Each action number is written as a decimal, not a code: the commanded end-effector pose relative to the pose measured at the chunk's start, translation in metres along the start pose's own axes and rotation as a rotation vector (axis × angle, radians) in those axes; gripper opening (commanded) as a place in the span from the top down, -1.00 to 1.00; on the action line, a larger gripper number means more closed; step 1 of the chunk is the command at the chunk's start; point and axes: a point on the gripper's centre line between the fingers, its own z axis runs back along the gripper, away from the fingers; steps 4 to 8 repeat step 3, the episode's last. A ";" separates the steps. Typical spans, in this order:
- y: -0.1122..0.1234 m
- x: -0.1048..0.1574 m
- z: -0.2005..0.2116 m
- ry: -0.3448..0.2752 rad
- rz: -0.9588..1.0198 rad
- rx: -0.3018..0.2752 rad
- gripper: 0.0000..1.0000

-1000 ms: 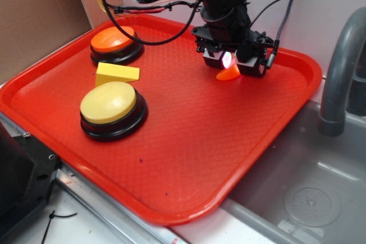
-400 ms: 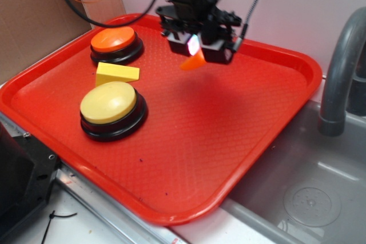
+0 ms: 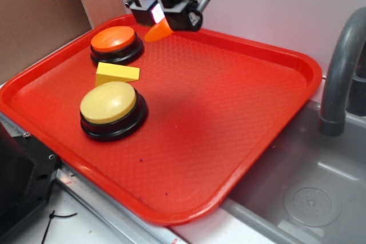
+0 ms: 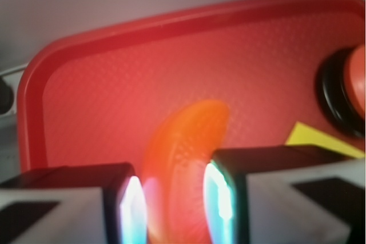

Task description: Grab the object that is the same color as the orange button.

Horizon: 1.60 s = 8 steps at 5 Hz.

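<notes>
Clearly gripper [image 3: 159, 16] fingers are clamped on the orange crescent [image 3: 156, 31], held in air above tray [image 3: 240, 141] far edge, just beside orange button [image 3: 113, 39] at far-left corner; grab looks done, w/ tip hanging below pads.

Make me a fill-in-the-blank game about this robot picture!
1. The end effector is shut on the small ______ crescent.
2. The yellow wedge block lies between the orange button and the ______ button.
3. All of these things are on or above a ______ tray.
4. The crescent is held ______ the tray, not resting on it.

Missing words: orange; yellow; red; above
</notes>
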 end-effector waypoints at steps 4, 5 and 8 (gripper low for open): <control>0.024 -0.009 0.047 0.041 0.055 -0.061 1.00; 0.024 -0.009 0.047 0.041 0.055 -0.061 1.00; 0.024 -0.009 0.047 0.041 0.055 -0.061 1.00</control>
